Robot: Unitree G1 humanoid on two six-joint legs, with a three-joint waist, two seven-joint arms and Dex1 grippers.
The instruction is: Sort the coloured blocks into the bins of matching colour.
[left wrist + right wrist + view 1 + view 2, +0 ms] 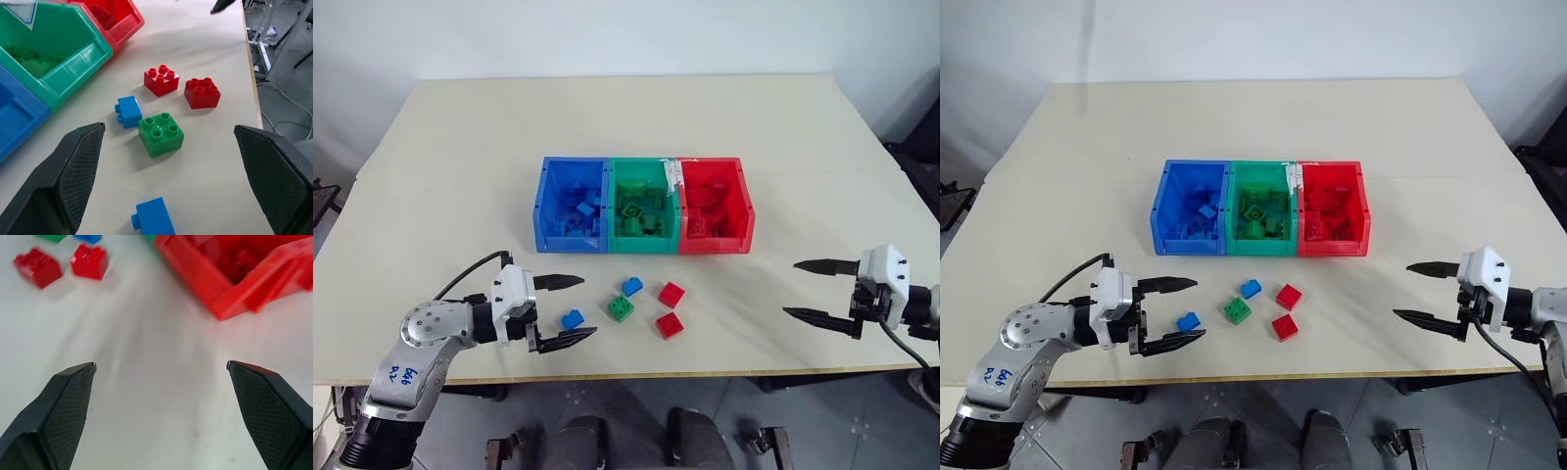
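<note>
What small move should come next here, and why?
Probably the left end effector should ease forward and close on the small blue studded plastic brick lying between its open fingers. Five bricks remain on the beige table, this one is nearest, and the right end effector hangs open and empty, far off.

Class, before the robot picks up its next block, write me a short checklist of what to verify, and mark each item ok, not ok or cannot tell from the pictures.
1. Left gripper open and empty: ok.
2. Right gripper open and empty: ok.
3. A block within the left gripper's line: ok, the small blue studded plastic brick lies between its fingers.
4. That brick stands apart from the green studded brick: ok.
5. Blue open-top plastic bin has room: ok, blocks cover only its floor.
6. Loose blocks left on the beige table: not ok, five remain.
</note>
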